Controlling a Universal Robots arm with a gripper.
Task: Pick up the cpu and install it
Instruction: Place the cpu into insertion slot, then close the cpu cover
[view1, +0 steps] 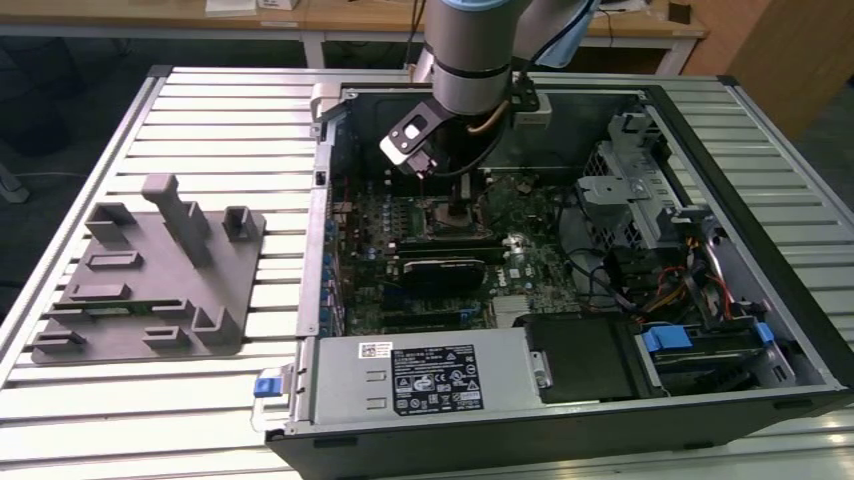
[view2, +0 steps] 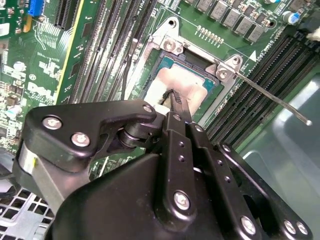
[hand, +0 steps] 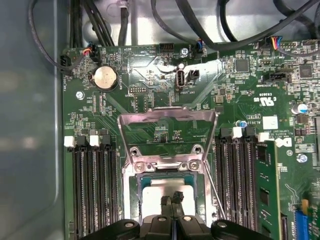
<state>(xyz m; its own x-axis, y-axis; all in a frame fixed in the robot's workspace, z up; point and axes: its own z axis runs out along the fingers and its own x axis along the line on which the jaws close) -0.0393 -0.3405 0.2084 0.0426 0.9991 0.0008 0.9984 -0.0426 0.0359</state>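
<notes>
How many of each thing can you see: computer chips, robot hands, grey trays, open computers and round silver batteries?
cpu: 1
hand: 1
grey tray: 1
open computer: 1
round silver battery: 1
Total: 5

Looked like a robotics lab or workshop to me: slatted aluminium bench (view1: 160, 420) carrying an opened desktop PC case (view1: 561, 442), grey fixture tray (view1: 120, 300) at frame left, robot arm (view1: 467, 60) overhead, wooden desks (view1: 347, 15) along the top edge.
</notes>
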